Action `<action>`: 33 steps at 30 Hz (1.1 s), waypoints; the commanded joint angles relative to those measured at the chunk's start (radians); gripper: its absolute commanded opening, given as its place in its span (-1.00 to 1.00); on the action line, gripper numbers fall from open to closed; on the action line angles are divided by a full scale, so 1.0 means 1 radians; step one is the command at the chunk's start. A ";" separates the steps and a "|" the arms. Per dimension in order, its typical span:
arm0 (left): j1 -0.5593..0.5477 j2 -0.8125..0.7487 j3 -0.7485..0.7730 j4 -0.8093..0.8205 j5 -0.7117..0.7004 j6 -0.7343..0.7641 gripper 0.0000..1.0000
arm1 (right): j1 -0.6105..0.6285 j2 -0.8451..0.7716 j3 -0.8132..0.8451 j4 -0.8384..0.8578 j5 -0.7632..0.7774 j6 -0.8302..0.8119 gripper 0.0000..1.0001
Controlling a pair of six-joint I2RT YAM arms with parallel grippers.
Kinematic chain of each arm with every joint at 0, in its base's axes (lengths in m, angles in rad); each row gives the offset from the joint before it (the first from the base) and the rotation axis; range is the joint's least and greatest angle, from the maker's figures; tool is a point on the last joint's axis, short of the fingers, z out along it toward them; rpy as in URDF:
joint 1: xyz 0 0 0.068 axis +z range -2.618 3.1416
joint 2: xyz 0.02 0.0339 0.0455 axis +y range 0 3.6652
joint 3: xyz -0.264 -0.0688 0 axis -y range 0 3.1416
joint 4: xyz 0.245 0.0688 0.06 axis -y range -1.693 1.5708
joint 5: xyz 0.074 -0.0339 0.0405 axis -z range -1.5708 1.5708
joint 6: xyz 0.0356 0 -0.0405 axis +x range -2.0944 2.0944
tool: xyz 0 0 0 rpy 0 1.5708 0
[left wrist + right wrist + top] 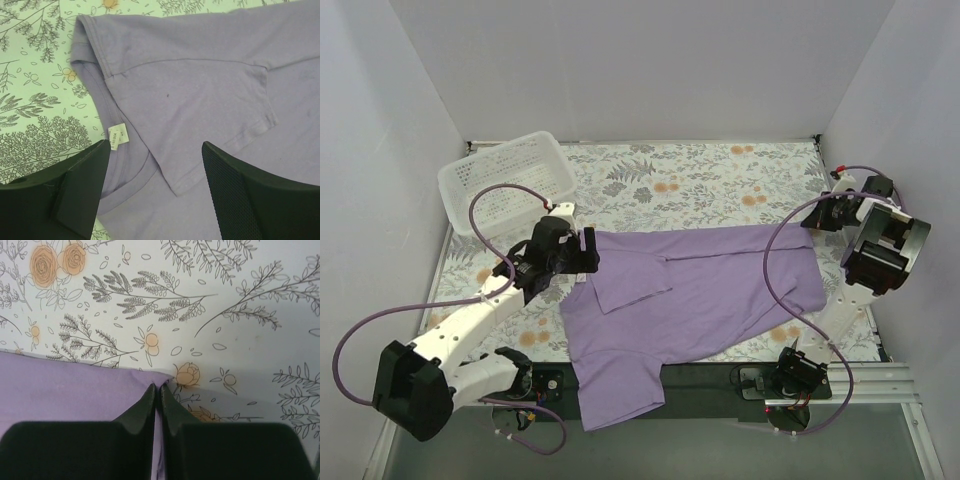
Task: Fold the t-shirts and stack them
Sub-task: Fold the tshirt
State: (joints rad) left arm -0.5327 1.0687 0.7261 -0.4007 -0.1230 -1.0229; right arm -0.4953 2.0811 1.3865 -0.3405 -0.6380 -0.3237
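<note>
A purple t-shirt (pixel 720 285) lies spread on the floral table, its collar to the left. One sleeve (pixel 630 282) is folded in over the body. The other sleeve (pixel 615 390) hangs over the table's front edge. My left gripper (pixel 588 252) is open just above the collar. In the left wrist view it (pixel 155 150) straddles the neckline, the white label (pixel 118 136) and the folded sleeve's hem, holding nothing. My right gripper (pixel 817 218) is at the shirt's far right corner. In the right wrist view it (pixel 157 388) is shut on the fabric's edge (pixel 75 385).
A white plastic basket (pixel 505 182) stands at the back left of the table. The floral tablecloth (pixel 720 175) shows behind the shirt. A dark strip with metal rails (pixel 880 385) runs along the front edge by the arm bases.
</note>
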 commanded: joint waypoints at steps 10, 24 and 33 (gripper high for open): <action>0.197 0.094 0.016 0.095 0.153 -0.127 0.44 | 0.057 0.068 0.181 0.115 0.139 0.045 -0.80; 0.201 0.258 0.085 0.149 0.071 -0.263 0.29 | 0.126 -0.101 0.082 0.167 0.308 -0.113 0.39; 0.204 0.205 0.059 0.128 0.036 -0.217 0.29 | 0.127 -0.346 -0.191 0.215 0.244 -0.189 0.74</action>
State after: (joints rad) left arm -0.3355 1.3315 0.7807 -0.2775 -0.0498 -1.2591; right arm -0.3668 1.8179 1.2728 -0.1680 -0.3496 -0.4648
